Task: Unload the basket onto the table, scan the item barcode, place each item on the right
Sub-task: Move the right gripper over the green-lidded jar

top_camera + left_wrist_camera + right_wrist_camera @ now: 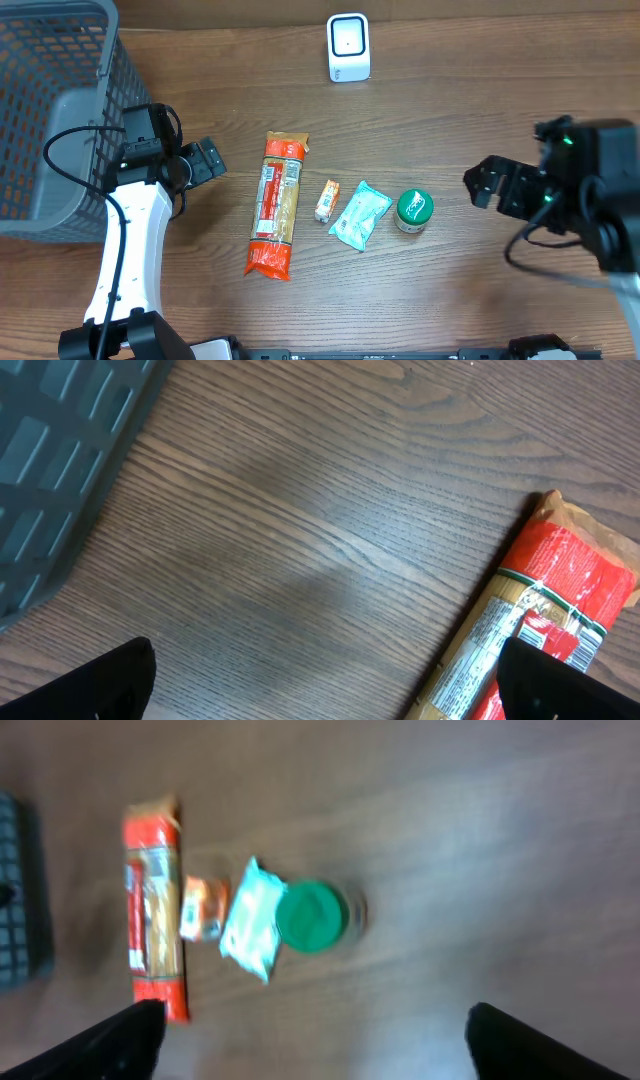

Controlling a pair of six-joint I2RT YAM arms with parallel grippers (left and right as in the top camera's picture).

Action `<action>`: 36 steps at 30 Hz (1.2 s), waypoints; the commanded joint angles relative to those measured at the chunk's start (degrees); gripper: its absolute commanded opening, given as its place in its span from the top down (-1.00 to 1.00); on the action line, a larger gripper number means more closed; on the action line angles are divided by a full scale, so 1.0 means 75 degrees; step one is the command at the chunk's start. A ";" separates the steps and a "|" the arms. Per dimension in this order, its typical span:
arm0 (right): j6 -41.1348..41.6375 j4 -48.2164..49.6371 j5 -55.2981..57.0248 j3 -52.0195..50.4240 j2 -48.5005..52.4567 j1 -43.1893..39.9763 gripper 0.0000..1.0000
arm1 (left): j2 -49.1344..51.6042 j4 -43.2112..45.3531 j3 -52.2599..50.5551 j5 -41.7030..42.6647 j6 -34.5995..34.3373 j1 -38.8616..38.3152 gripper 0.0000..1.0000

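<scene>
Overhead, a long red-and-orange pasta packet (pixel 277 205), pale green sachet (pixel 360 215) and green-lidded round tub (pixel 413 210) lie mid-table, well apart from the white scanner (pixel 348 47). The left gripper (pixel 208 160) and right gripper (pixel 482 186) both gape empty. In the left wrist view the packet sits off to one side, so closing could miss, and the blurred right wrist view shows the tub just beside the sachet, so a grab may nudge both.

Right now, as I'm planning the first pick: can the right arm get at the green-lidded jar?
Probably yes. The right gripper is open and sits right of the green-lidded jar, with only bare table between them. The pale green packet lies on the jar's far side.
</scene>
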 commanded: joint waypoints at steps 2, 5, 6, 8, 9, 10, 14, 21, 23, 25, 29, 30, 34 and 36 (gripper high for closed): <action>0.0251 -0.0128 -0.0498 0.0099 0.0644 0.0009 -0.49 | -0.0128 0.0000 0.0044 -0.0067 0.0119 -0.0012 -1.00; 0.0836 -0.0038 -0.0481 0.0041 0.0857 0.0119 -0.50 | -0.0128 0.0000 0.0044 -0.0067 0.0122 -0.0012 -1.00; 0.1032 -0.0038 -0.0452 0.0029 0.0898 0.0160 -0.53 | -0.0128 0.0000 0.0044 -0.0070 0.0119 -0.0012 -0.99; 0.1364 -0.0070 -0.0067 0.0029 0.0988 0.0361 -0.69 | -0.0128 0.0000 0.0044 -0.0067 0.0119 -0.0012 -1.00; 0.1533 -0.0087 0.0242 0.0029 0.1037 0.0472 -0.74 | -0.0128 0.0000 0.0044 -0.0067 0.0119 -0.0012 -0.99; 0.1728 -0.0111 0.0580 0.0029 0.1078 0.0597 -0.75 | -0.0128 0.0000 0.0044 -0.0067 0.0122 -0.0012 -1.00; 0.2101 -0.0099 0.1137 0.0029 0.1460 0.1174 -0.81 | -0.0128 0.0000 0.0044 -0.0070 0.0119 -0.0012 -0.99; 0.2372 0.0347 0.1268 0.0029 0.2809 0.1865 -0.84 | -0.0128 0.0000 0.0044 -0.0067 0.0119 -0.0012 -0.99; 0.2372 0.0460 0.1265 0.0029 0.3252 0.1955 -0.85 | -0.0128 0.0000 0.0044 -0.0067 0.0119 -0.0012 -1.00; 0.2430 0.0595 0.1241 0.0029 0.3555 0.1988 -0.88 | -0.0128 0.0000 0.0044 -0.0067 0.0119 -0.0012 -0.99; 0.2565 0.0816 0.0915 0.0029 0.4080 0.2017 -0.93 | -0.0128 0.0000 0.0044 -0.0067 0.0119 -0.0012 -1.00; 0.2565 0.0877 0.0854 0.0029 0.4191 0.2031 -0.96 | -0.0128 0.0000 0.0044 -0.0067 0.0119 -0.0012 -1.00; 0.2570 0.0991 0.0778 0.0029 0.4479 0.2057 -1.00 | -0.0128 0.0000 0.0044 -0.0067 0.0119 -0.0012 -0.99; 0.2573 0.1000 0.0778 0.0026 0.4572 0.2057 -1.00 | -0.0128 0.0000 0.0044 -0.0067 0.0119 -0.0012 -0.99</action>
